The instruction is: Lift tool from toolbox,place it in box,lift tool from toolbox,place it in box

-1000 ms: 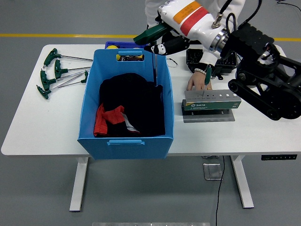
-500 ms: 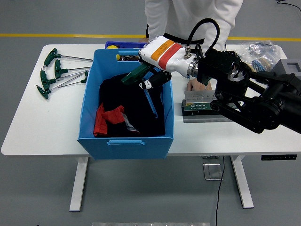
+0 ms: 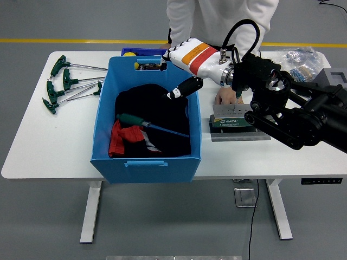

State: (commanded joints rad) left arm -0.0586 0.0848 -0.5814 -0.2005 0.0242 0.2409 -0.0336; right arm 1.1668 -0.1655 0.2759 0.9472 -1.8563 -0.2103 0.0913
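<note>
From my remote station I saw the right robot hand [image 3: 183, 89] hanging over the blue box [image 3: 145, 162] on the white tabletop [image 3: 49, 146], its dark fingers [image 3: 191, 85] loosely extended and gripping nothing. The white forearm with its orange and red bands reached in over the box's far right corner.

The tool [image 3: 149, 125], a green-handled driver with a blue shaft, lay inside the box on a heap of black cloth [image 3: 157, 111], handle toward the box's left wall and shaft running toward its right wall. A red cloth [image 3: 122, 138] showed in the box's near left part, just beside the tool's handle.

Right of the box, close to its right wall, stood the toolbox [image 3: 240, 120], a grey and green holder on a flat grey plate. A second green-handled tool [image 3: 239, 93] stood upright at the holder's far side. A person [image 3: 222, 16] in a white top stood at the far side of the tabletop, beyond the box, with one hand [image 3: 225, 97] resting on the tabletop beside that upright tool.

Left of the box, well apart from it, lay a cluster of green T-handle wrenches [image 3: 65, 81]. Behind the box, a small blue tray [image 3: 142, 52] was partly hidden by the box's far wall. To the far right of the box, a clear bag [image 3: 298, 57] lay at the back of the tabletop.
</note>
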